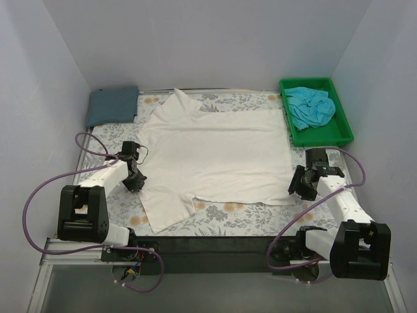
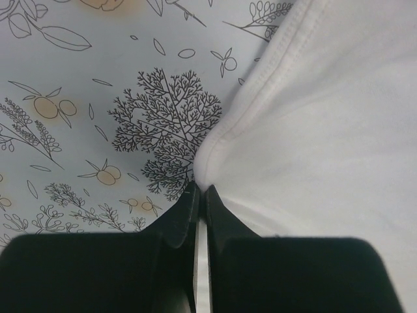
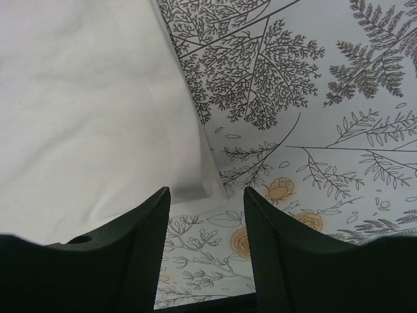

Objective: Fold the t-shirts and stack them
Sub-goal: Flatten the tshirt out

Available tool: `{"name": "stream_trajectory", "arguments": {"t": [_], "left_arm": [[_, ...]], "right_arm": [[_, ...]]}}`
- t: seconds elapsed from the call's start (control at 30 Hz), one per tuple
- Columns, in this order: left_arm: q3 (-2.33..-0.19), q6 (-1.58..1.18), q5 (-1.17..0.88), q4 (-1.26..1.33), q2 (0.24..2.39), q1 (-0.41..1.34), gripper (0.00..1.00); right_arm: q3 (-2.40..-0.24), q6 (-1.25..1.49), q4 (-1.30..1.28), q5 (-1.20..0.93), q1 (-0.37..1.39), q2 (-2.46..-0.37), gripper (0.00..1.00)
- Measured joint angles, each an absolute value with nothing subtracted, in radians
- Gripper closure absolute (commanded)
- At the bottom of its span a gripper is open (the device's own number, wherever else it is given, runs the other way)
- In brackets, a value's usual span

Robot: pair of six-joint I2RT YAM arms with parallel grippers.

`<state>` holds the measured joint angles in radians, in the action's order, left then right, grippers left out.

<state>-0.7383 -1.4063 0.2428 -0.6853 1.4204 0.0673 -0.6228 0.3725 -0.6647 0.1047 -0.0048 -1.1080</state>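
Fingertips of the left gripper [image 2: 201,190] pinch shut on the cream-white t-shirt [image 2: 326,130] edge (cloth bunched just ahead); right gripper [image 3: 207,192] stands half-open, shirt corner between its 2 fingers, floral table cover [image 3: 313,98] beyond

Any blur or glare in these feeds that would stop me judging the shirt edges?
Top external: soft even light, faint shadows, cream-white t-shirt sharp. Left wrist: hem stitching crisp, left gripper a dark blur near the lens. Right wrist: table cover print sharp, shirt corner bright with little texture, right gripper slightly soft. No glare.
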Motion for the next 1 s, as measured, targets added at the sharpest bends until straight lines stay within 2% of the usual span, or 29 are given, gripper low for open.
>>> {"name": "stream_trajectory", "arguments": {"t": [0.53, 0.8, 1.0], "left_arm": [[-0.769, -1.4, 0.235, -0.719, 1.415, 0.067, 1.0], [-0.794, -1.383, 0.219, -0.734, 1.415, 0.067, 1.0], [-0.801, -1.375, 0.208, -0.738, 1.407, 0.067, 1.0]], "right_arm": [[-0.579, 0.425, -0.686, 0.049, -0.033, -1.146, 0.54], [-0.58, 0.442, -0.699, 0.045, -0.033, -1.094, 0.6], [-0.579, 0.455, -0.708, 0.042, -0.033, -1.108, 0.61]]}}
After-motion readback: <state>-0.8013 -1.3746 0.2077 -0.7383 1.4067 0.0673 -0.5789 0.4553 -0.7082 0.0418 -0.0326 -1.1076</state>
